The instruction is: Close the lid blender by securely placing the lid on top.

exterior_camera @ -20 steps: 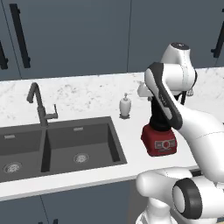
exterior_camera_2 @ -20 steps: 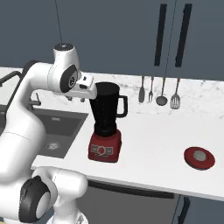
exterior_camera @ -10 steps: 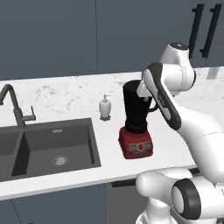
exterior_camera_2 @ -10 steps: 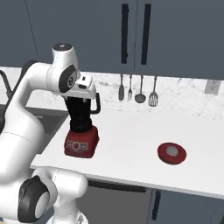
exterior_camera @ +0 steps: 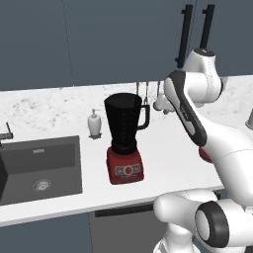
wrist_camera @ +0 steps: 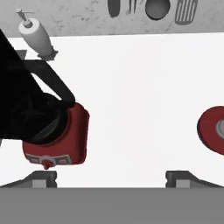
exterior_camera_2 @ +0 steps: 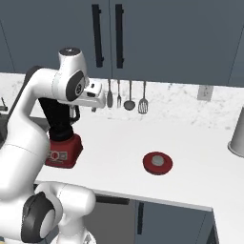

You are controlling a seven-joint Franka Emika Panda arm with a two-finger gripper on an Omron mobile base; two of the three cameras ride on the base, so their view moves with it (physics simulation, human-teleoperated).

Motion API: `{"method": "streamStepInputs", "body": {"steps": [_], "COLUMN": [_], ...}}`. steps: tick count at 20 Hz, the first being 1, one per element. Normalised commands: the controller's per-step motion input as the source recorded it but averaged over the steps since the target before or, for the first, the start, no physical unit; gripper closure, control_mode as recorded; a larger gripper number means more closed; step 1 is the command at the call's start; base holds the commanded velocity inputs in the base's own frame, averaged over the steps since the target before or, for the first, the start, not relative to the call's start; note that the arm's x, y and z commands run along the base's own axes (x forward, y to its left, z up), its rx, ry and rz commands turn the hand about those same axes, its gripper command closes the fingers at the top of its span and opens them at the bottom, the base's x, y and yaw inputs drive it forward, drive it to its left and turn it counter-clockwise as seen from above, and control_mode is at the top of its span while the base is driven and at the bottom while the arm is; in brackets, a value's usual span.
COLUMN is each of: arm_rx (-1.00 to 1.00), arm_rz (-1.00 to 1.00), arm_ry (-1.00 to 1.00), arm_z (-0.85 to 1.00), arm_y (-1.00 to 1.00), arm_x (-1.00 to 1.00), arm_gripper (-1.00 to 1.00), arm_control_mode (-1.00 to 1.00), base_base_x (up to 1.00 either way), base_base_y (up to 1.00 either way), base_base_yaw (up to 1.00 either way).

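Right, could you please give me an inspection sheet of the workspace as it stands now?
Surface: white counter, dark sink at its left.
Job's things: blender upright, jar open-topped; lid flat on the counter, apart to its right.
Clutter: soap dispenser by the wall; grey vessel far right.
Gripper: gripper above the counter, fingers spread, empty.
Cables: nothing seen.
Surroundings: utensils hanging on the wall, dark cabinets above.

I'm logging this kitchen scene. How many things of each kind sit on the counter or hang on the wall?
Blender: 1
Lid: 1
Soap dispenser: 1
Hanging utensils: 4
Grey container at the right edge: 1
Total: 8
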Motion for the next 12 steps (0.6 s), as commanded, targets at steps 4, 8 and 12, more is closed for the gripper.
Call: {"method": "streamStepInputs", "body": {"steps": [4, 8, 12], "arm_rx": [0.00, 0.00, 0.00], "arm_rz": [0.00, 0.00, 0.00], "arm_ry": [0.00, 0.00, 0.00], "arm_z": [0.00, 0.00, 0.00], "arm_y": [0.00, 0.00, 0.00], "arm_x": [0.00, 0.00, 0.00], "arm_gripper": [-1.00, -1.00, -1.00], "arm_control_mode": [1.00, 1.00, 1.00], "base_base_x": [0.11, 0.22, 0.06], "base_base_y": [-0.27, -0.29, -0.28], "base_base_yaw": [0.00, 0.00, 0.00]}}
